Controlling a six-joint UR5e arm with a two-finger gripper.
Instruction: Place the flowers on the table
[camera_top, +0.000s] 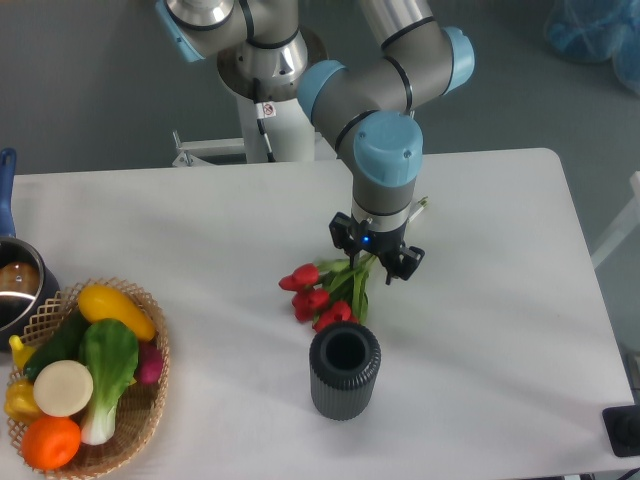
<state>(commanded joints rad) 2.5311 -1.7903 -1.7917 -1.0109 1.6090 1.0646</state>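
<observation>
My gripper (377, 262) fingers: open around tulip stems | tulips (318, 296): lying on worktop (200, 220), buds pointing left | vase (345, 372): upright, just near of buds

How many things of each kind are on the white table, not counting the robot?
Flower bunch: 1, the flowers, red tulips under the gripper
Vase: 1, the dark vase, empty
Basket: 1, the wicker basket of toy vegetables
Pot: 1, the pot at the left edge
Total: 4 on the table
</observation>
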